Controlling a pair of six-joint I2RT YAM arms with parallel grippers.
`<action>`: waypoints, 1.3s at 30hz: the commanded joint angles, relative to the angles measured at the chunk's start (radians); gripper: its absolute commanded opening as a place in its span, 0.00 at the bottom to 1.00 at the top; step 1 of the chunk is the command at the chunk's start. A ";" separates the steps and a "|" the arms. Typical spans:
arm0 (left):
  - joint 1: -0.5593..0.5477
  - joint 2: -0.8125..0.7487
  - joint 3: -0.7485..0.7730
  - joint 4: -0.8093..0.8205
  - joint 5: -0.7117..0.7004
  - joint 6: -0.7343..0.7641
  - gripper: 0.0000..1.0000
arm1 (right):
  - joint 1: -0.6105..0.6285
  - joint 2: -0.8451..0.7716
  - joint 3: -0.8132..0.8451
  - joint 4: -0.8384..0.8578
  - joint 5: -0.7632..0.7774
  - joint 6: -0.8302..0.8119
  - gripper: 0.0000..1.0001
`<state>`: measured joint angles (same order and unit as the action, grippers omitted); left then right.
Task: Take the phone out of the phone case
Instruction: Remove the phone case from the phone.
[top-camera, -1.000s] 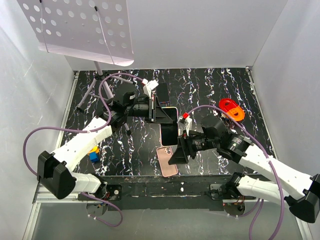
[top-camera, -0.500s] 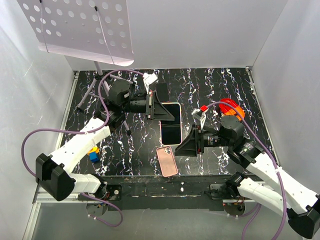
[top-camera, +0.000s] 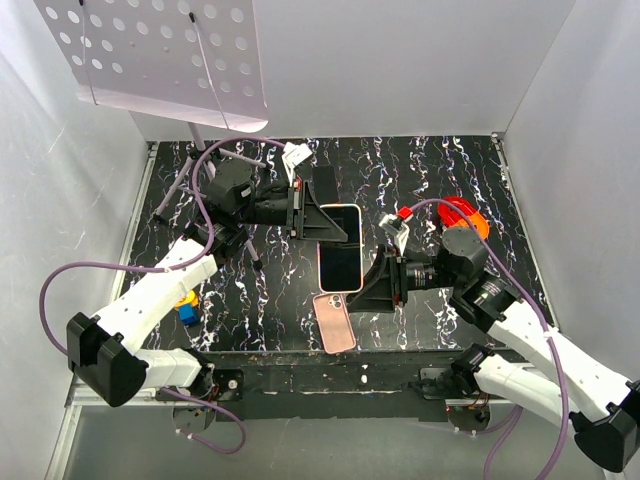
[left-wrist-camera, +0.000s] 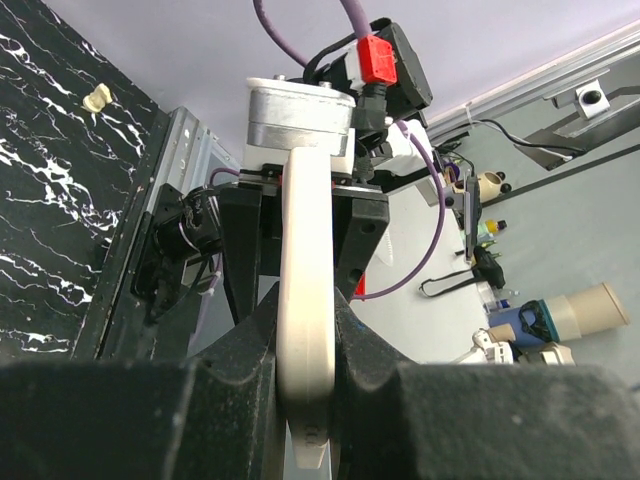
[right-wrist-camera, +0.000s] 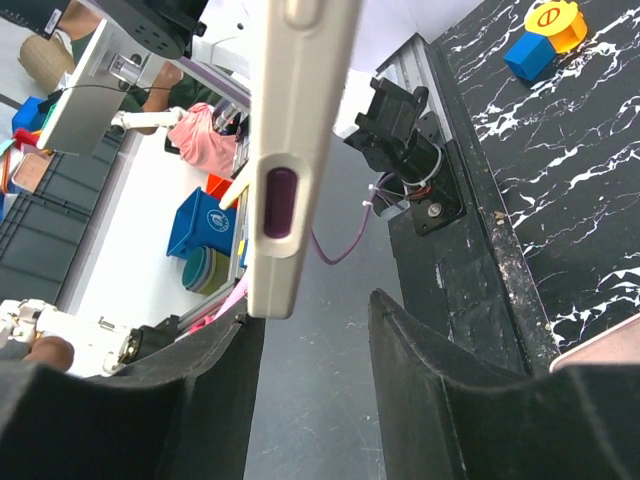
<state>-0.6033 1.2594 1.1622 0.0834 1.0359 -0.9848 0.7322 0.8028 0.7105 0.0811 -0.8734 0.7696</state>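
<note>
Left end effector (top-camera: 325, 222) is clenched on the upper end of the cream phone (top-camera: 341, 255), holding it lifted above the dark marbled surface (top-camera: 450, 170); its wrist view shows the phone edge-on, pinched between both fingers. Nearer the arm bases, the pink phone case (top-camera: 335, 322) lies flat on the surface, apart from the phone. Right end effector (top-camera: 365, 288) sits released beside the phone's lower end, fingers spread, gripping nothing.
</note>
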 joint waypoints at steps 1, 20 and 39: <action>0.007 -0.057 0.031 0.004 0.007 0.006 0.00 | -0.008 -0.036 0.030 0.069 -0.029 0.008 0.54; 0.008 -0.026 0.030 0.108 0.041 -0.220 0.00 | -0.002 0.021 0.103 0.048 -0.086 -0.198 0.01; -0.056 0.044 -0.199 0.533 -0.039 -0.810 0.00 | 0.233 0.197 0.650 -0.329 0.249 -0.819 0.01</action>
<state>-0.6010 1.2636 0.9897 0.7494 1.0760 -1.6318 0.9421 0.9730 1.2362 -0.4736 -0.7227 0.2562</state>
